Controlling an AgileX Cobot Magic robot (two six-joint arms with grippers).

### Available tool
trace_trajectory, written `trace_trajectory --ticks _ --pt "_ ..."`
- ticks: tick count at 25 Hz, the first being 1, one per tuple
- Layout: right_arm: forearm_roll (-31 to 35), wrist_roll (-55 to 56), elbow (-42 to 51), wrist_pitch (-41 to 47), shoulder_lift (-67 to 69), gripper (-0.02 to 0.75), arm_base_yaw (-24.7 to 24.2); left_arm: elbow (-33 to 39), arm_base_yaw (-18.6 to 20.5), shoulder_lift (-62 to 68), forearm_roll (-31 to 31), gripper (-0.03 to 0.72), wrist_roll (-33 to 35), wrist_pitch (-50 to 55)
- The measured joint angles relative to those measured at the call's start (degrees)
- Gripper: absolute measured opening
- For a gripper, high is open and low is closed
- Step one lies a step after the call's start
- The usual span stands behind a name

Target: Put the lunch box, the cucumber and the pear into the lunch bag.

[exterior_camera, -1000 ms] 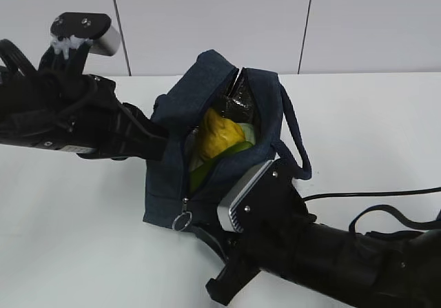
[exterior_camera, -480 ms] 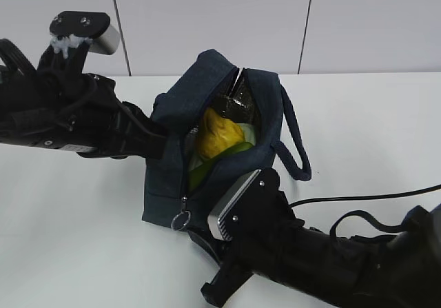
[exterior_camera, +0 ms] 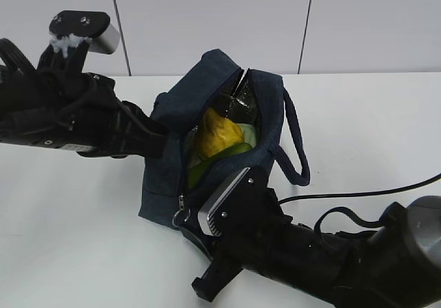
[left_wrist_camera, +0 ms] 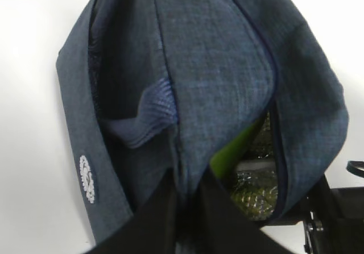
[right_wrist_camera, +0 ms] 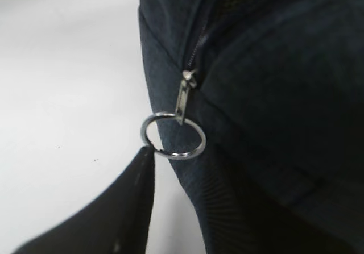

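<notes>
The navy lunch bag (exterior_camera: 207, 101) stands mid-table with its top zipper open. Inside it lie the yellow pear (exterior_camera: 219, 133) and, below it, the green cucumber (exterior_camera: 224, 153). A pale strip beside the pear may be the lunch box (exterior_camera: 250, 136), which is otherwise hidden. My left gripper (left_wrist_camera: 185, 194) is shut on a fold of the bag's side fabric, and green (left_wrist_camera: 236, 149) shows through the opening. My right gripper (right_wrist_camera: 182, 169) is open at the bag's near end. One fingertip (right_wrist_camera: 147, 154) touches the silver ring zip pull (right_wrist_camera: 173, 134); the other finger is hidden.
The white table (exterior_camera: 83, 218) stretches on both sides of the bag. One loop handle (exterior_camera: 298, 149) hangs off the bag's right side. A black cable (exterior_camera: 372, 194) trails from the right arm across the table. A white panelled wall stands behind.
My right arm has slid left and closer along the bag's near end, bringing its fingers up to the ring pull. The left arm and its pinch on the fabric stay the same.
</notes>
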Motion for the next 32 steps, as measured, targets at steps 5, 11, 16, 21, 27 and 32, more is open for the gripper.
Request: trace_trajectory --ticks 5,11,16,21,27,32 --pt "-2.1 0.0 0.0 0.0 0.0 0.246 0.0 0.0 0.0 0.0 0.0 0.002 0.0 -0.1" --pt "-3.3 0.0 0.0 0.0 0.0 0.246 0.0 0.0 0.0 0.0 0.0 0.002 0.0 -0.2" --pt "-0.1 0.0 0.0 0.0 0.0 0.246 0.0 0.0 0.0 0.0 0.0 0.002 0.0 -0.2" --pt "3.0 0.0 0.0 0.0 0.0 0.246 0.0 0.0 0.0 0.0 0.0 0.002 0.0 0.3" --pt "5.0 -0.7 0.0 0.0 0.0 0.246 0.0 0.0 0.0 0.0 3.5 0.002 0.0 1.4" --pt "3.2 -2.2 0.0 0.1 0.0 0.246 0.0 0.0 0.0 0.0 6.6 0.002 0.0 1.5"
